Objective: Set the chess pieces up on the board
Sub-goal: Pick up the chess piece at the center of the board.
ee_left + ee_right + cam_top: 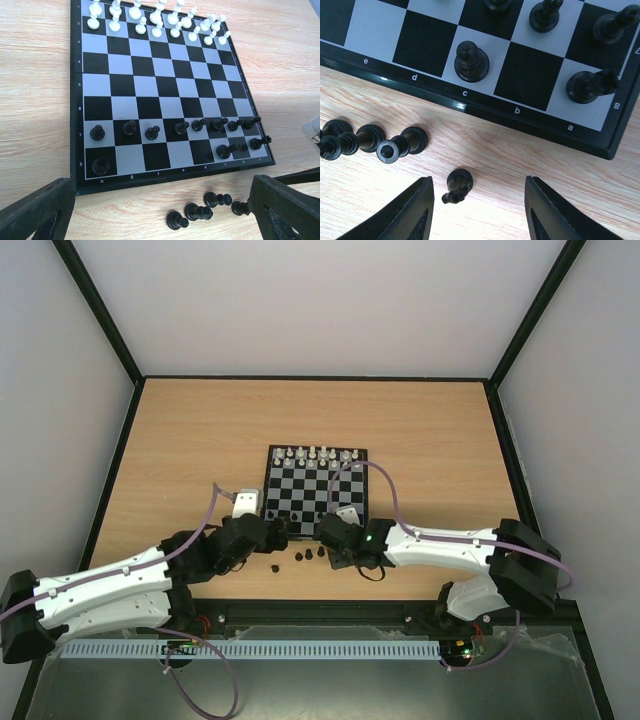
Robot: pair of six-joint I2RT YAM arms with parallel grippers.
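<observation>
A light wooden table [200,430] fills the middle. Plain white walls [320,300] stand at nine, twelve and three o'clock. Thin black bars [100,310] run up the far corners. Soft light.

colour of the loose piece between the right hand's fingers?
Black. The piece shows best in the right wrist view.

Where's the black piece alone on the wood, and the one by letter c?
Lone small black chess piece on the wood [459,181]: right wrist view, its round base.
Small black chess piece by letter c [471,64]: right wrist view, its body.
</observation>
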